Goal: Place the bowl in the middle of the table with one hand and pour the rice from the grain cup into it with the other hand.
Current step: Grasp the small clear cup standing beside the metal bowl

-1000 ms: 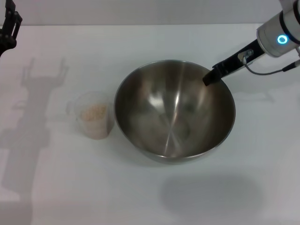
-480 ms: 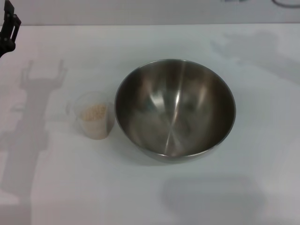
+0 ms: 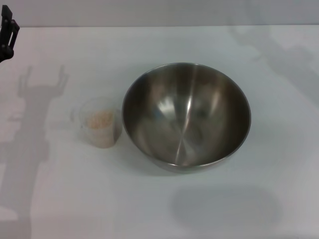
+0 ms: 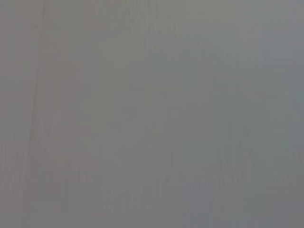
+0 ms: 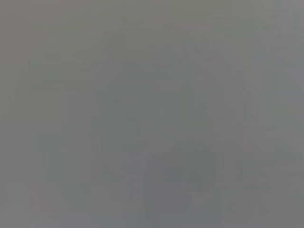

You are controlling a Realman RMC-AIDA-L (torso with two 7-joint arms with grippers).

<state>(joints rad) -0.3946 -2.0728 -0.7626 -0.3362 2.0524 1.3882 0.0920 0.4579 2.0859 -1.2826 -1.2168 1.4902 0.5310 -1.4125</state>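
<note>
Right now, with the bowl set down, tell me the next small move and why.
Probably bring the left gripper in from the table's far left edge toward the cup. The bowl already sits about mid-table and holds nothing, while the rice is in the upright cup just to its left, with nothing gripping it. The right gripper is out of view.

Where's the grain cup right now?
In the head view, the grain cup stands upright on the table, just left of the bowl.
</note>
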